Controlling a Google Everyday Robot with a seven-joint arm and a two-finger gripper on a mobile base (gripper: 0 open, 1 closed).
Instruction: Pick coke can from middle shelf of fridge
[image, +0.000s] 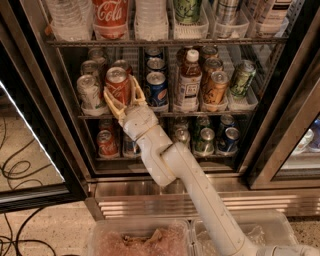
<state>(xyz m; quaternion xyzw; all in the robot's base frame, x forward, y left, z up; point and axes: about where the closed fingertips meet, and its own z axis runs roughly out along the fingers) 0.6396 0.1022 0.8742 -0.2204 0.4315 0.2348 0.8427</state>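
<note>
Grasp stage, with the can not yet clear of the rack. Tall black-framed glass-door display fridge (59, 100) stands open. Dark wire middle shelf (165, 115) with its metal front rail runs across mid-view.

Left to right along that shelf:
- Pale silver aluminium can (87, 92) at the left end.
- Next lane: red aluminium coke can (118, 82) with white script and silver top, at the front of its row and a little tilted.
- Two-finger gripper (121, 96) on the white jointed arm (200, 190) reaches in from below right. One yellowish finger (111, 104) sits low on the can's left side, the other runs up its right side. It reads as pinched on the can. The can's base is hidden behind the wrist, so I cannot tell whether it sits on the tray or is raised.
- Just beside, on the right: blue Pepsi can (156, 90).
- Then a brown tea bottle with white cap (187, 80), a gold-orange can (216, 87) and a green can (242, 77).

Step in hand (judgement): lift and draw out. To do it well:
- Hold the squeeze steady.
- Raise only enough to clear the lane tray lip and front rail, since the upper rack is close above the can top.
- Pull straight back along the lane with no sideways swing. The silver aluminium can and the Pepsi can are both near.
- Level the can as it comes out.

Risks: slip from the low left contact; a neighbour knocked over.
</note>
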